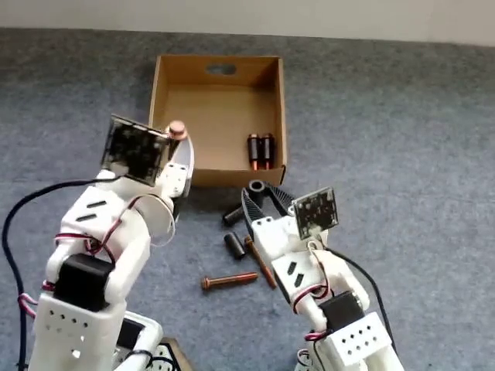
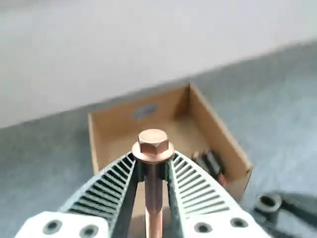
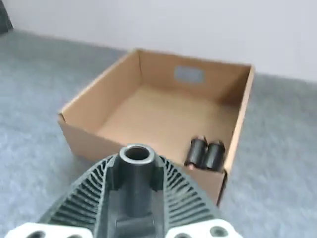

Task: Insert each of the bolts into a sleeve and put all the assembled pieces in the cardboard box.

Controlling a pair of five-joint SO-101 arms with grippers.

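Left hand: your left hand [image 2: 153, 166] is clamped on a copper hex-head bolt [image 2: 153, 146], which stands upright with its head up, by the near left corner of the box.
Right hand: your right hand [image 3: 136, 161] is clamped on a black cylindrical sleeve [image 3: 136, 173] with its open bore up, just outside the box's near wall.
Box: the open brown cardboard box [image 1: 162, 100] sits on the grey table [image 1: 402, 139] beyond both arms.
Assembled pieces: two sleeved bolts [image 1: 260, 151] lie side by side, touching, in the box's near right corner.
Loose parts: two black sleeves [image 1: 233, 215] [image 1: 234, 245] and two copper bolts [image 1: 229, 280] [image 1: 261, 263] lie on the table between your arms; one bolt runs partly under the right arm.
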